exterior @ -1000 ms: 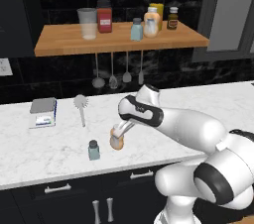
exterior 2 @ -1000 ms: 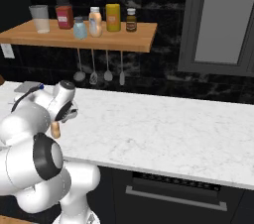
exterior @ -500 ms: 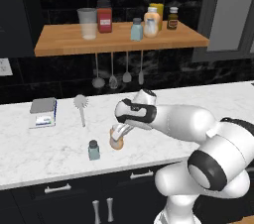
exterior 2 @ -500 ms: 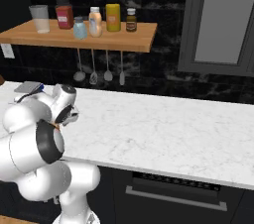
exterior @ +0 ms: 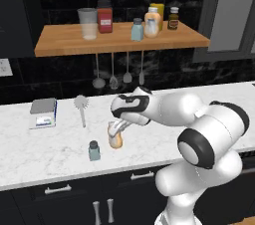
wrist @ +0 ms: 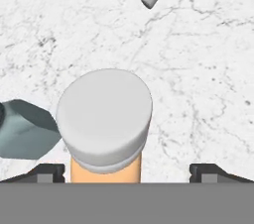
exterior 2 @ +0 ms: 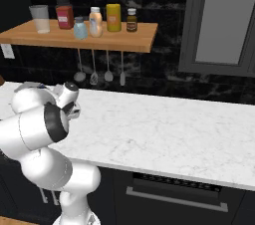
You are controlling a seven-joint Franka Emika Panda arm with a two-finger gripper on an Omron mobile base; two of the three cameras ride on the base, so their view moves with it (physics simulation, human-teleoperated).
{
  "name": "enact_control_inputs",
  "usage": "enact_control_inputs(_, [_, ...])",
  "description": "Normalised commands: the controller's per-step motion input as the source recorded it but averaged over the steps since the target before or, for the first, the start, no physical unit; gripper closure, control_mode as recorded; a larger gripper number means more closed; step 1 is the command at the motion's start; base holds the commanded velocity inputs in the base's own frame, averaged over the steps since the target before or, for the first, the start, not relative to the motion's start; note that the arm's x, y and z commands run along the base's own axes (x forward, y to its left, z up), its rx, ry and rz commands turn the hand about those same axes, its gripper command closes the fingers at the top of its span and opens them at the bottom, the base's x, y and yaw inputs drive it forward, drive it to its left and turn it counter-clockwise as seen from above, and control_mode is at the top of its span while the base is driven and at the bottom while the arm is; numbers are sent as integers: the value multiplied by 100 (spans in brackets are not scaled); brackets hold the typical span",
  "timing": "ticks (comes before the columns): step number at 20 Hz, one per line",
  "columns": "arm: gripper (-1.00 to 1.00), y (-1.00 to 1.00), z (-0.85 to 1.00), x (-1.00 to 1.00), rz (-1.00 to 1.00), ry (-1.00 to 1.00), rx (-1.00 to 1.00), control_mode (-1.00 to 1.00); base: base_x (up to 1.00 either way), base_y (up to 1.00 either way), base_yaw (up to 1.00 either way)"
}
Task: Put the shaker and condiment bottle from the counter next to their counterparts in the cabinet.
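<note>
The condiment bottle (exterior: 116, 141), orange-tan with a pale cap, stands on the white marble counter (exterior: 45, 149). The small teal shaker (exterior: 93, 151) stands just left of it. My gripper (exterior: 116, 128) reaches in at a slant to the bottle, open. In the hand view the bottle's cap (wrist: 104, 116) sits between the two fingertips (wrist: 47, 172), with a gap on each side, and the shaker (wrist: 24, 130) lies at the left. On the wooden cabinet shelf (exterior: 64, 46) stand the counterparts, a pale blue shaker (exterior: 137, 30) and an orange-tan bottle (exterior: 152, 23).
The shelf also carries a glass cup (exterior: 88, 23), a red jar (exterior: 104, 17), a yellow bottle (exterior: 159, 11) and a dark brown bottle (exterior: 173, 18). Metal utensils (exterior: 119, 72) hang below it. A brush (exterior: 81, 107) and a small scale (exterior: 44, 112) lie behind on the counter.
The arm has swung round and its elbow has shifted, while the open hand has stayed at the bottle and shifted slightly left. The bottle has shifted slightly left; the shaker has not moved.
</note>
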Motion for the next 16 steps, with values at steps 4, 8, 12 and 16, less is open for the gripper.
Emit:
enact_control_inputs(4, [-100,1,-4,0,0,0,2,-100,0,0,0])
enact_control_inputs(8, [-100,37,-15,0,0,2,3,-100,0,0,0])
enact_control_inputs(12, [100,52,-22,0,0,6,5,-100,0,0,0])
enact_control_inputs(16, [100,0,-4,0,0,2,12,-100,0,0,0])
